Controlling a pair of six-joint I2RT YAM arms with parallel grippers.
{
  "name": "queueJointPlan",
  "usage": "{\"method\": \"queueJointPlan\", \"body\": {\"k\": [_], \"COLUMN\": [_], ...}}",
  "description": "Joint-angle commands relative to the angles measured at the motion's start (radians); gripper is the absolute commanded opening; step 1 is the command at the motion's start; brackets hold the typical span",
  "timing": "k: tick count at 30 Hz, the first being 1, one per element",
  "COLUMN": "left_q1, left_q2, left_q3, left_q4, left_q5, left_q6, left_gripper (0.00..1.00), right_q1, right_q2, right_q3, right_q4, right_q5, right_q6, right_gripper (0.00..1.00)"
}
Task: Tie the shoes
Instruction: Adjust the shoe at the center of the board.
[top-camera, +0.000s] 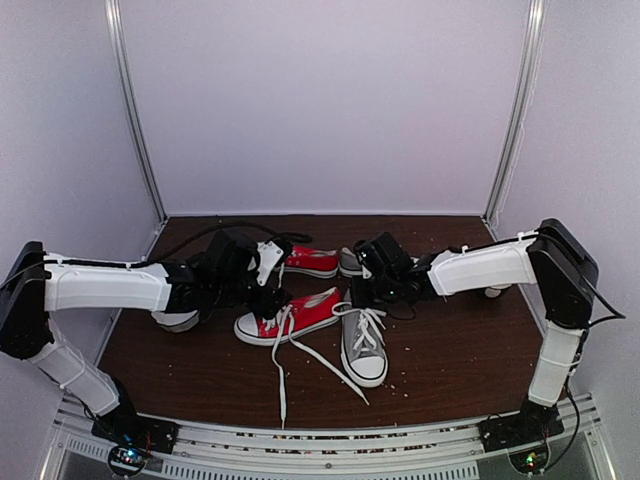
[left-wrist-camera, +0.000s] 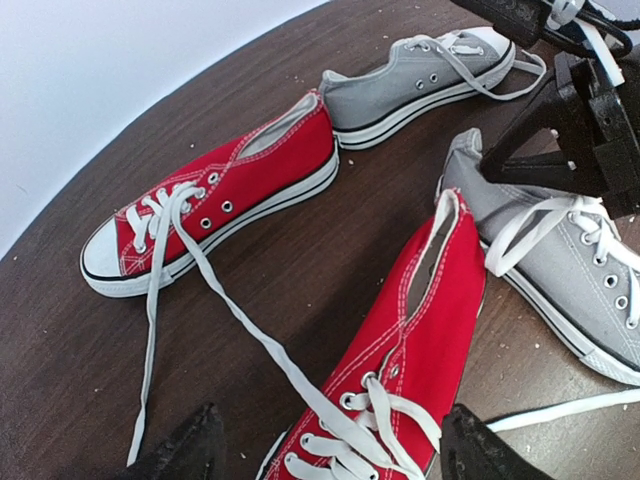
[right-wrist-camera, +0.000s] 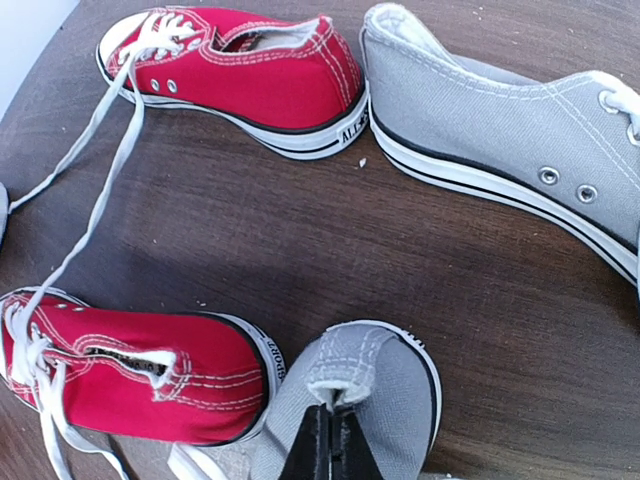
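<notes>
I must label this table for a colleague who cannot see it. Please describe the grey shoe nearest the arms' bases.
Look at the middle of the brown table. The near grey shoe lies right of the red pair, white toe cap toward the near edge. Unlike the far grey shoe, its heel is pinched by the right gripper.

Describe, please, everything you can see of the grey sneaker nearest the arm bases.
The grey sneaker is a canvas low-top with a white toe cap, a white sole and a dark stripe along it. It stands upright on the table, toe toward the arm bases, beside a red sneaker. Its white laces hang loose, with no bow. The right gripper is shut on its heel rim.
</notes>
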Motion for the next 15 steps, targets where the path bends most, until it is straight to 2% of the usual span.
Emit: {"method": "queueJointPlan", "body": {"k": [1, 5, 8, 11, 15], "left_q1": [0.008, 0.008, 0.007, 0.006, 0.006], "left_q2": [0.005, 0.007, 0.012, 0.013, 0.005], "left_q3": [-0.005, -0.002, 0.013, 0.028, 0.031], "left_q4": [0.027, 0.029, 0.024, 0.009, 0.013], "left_q5": [-0.008, -0.004, 0.038, 0.091, 0.171], "left_q6": [0.005, 0.008, 0.026, 0.056, 0.093], "left_gripper": [0.75, 0.75, 0.75, 0.74, 0.73], "right_q1": [0.014, 0.012, 0.005, -0.033, -0.129], "right_q2": [-0.046, -0.073, -0.094, -0.146, -0.15], "right_q3": [-0.027, -0.027, -0.01, 0.017, 0.185], "right_q4": [0.112, 0.105, 0.07, 0.025, -0.208], "right_q5": [0.007, 0.019, -0.015, -0.101, -0.237], "right_q6": [0.054, 0.034, -0.014, -0.138, -0.394], "right_gripper": [0.0, 0.02, 0.22, 0.36, 0.46]}}
